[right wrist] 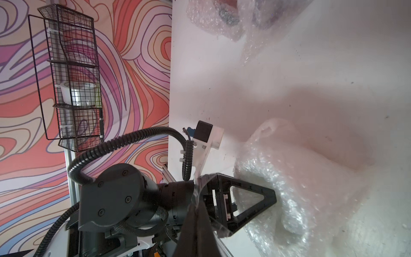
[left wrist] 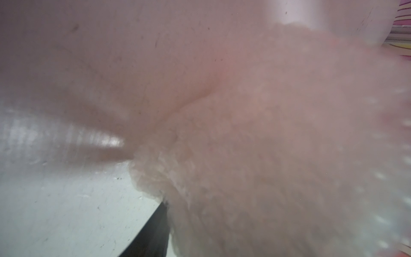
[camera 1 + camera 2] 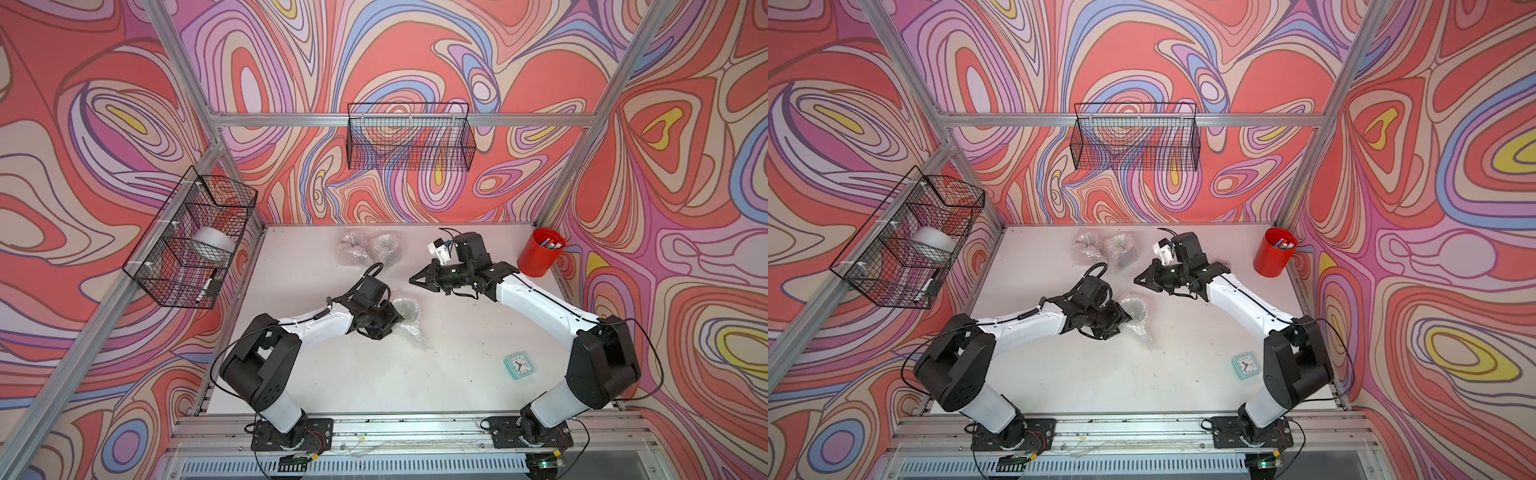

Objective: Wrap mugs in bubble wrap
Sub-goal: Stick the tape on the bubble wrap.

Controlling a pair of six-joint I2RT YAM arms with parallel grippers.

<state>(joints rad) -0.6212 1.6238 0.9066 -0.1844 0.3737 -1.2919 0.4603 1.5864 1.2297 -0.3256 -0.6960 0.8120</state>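
Note:
Bubble wrap (image 3: pixel 406 311) is bunched round a mug at mid-table, and I cannot make out the mug's colour through it. My left gripper (image 3: pixel 398 321) is pressed into the left side of this bundle. In the left wrist view the bubble wrap (image 2: pixel 266 144) fills the middle and right of the picture. Only one of the fingers (image 2: pixel 151 233) shows there, with wrap against it, so the jaw gap is hidden. My right gripper (image 3: pixel 414 281) hovers behind the bundle, shut and empty. Two wrapped bundles (image 3: pixel 351 244) (image 3: pixel 384 249) sit at the back. Red shows through the wrap of one bundle (image 1: pixel 224 4).
A red pen cup (image 3: pixel 540 251) stands at the back right corner. A small teal clock (image 3: pixel 518 365) lies at the front right. A wire basket (image 3: pixel 195 249) with a tape roll hangs on the left wall, and another basket (image 3: pixel 409 137) hangs on the back wall.

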